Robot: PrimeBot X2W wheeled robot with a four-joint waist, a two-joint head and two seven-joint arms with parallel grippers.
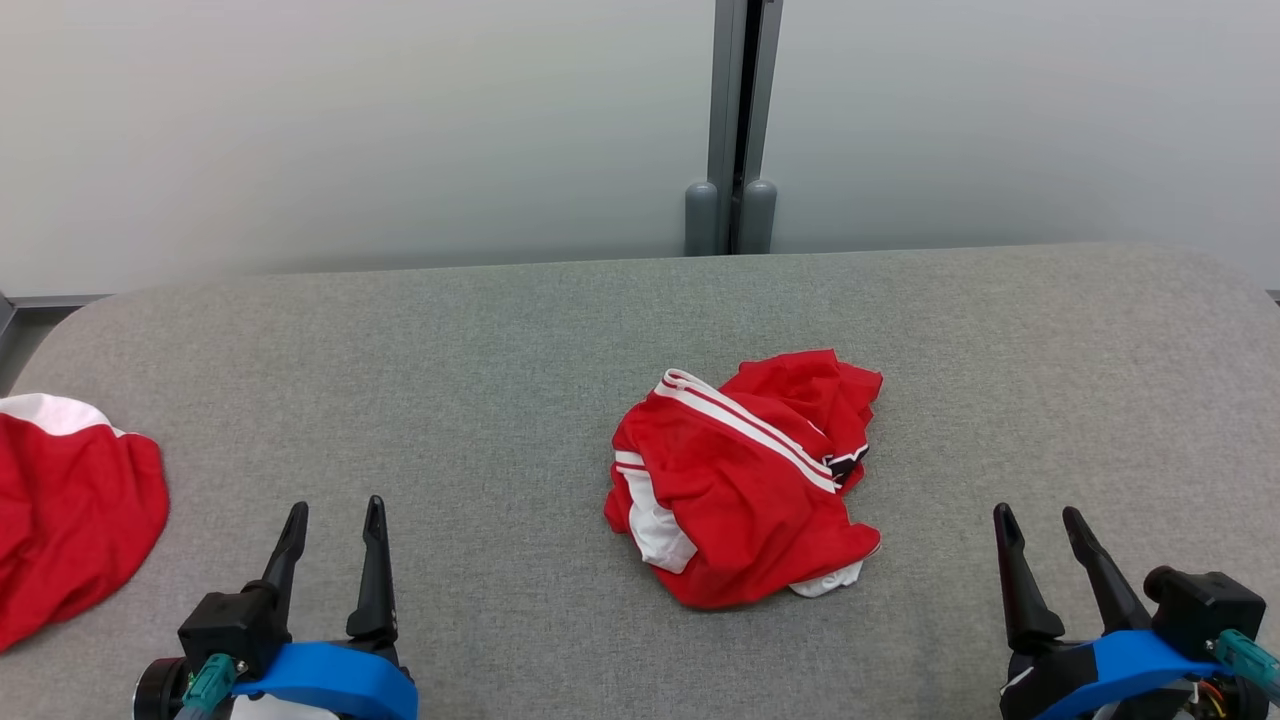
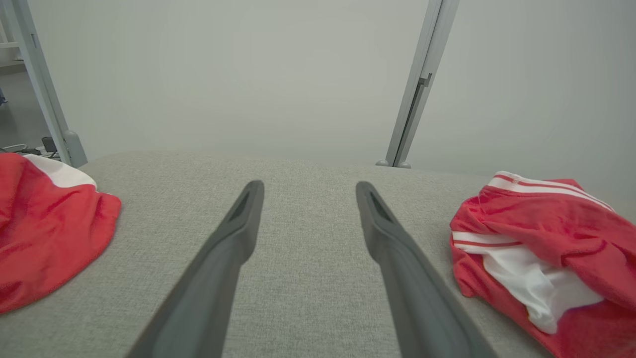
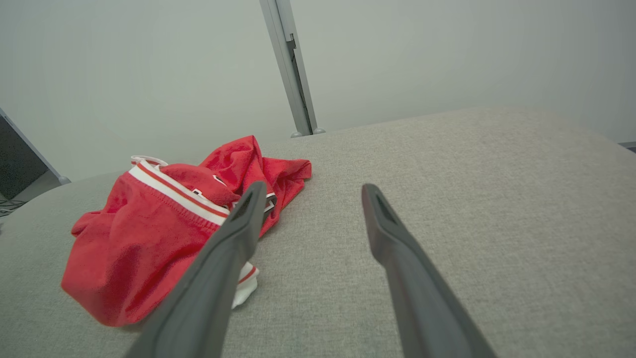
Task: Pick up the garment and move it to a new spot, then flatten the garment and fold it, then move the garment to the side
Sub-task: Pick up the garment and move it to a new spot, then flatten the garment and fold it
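1. You face what looks like a lab or test room.
2. Plain pale partition panels [image 1: 350, 130] meet at a grey metal post [image 1: 738, 100].
3. The table [image 1: 450, 380] wears grey fabric; cables [image 2: 20, 148] lie beyond its left edge.

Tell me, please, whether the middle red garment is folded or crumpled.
Crumpled: the red garment lies bunched in an uneven heap, with creases and white lining showing.

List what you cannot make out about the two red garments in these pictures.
Crumpled garment, head view: its type and underside, hidden by its own folds.
Same garment, right wrist view: part covered by a finger of the right gripper.
Second red garment, head view: cut off by the left edge.
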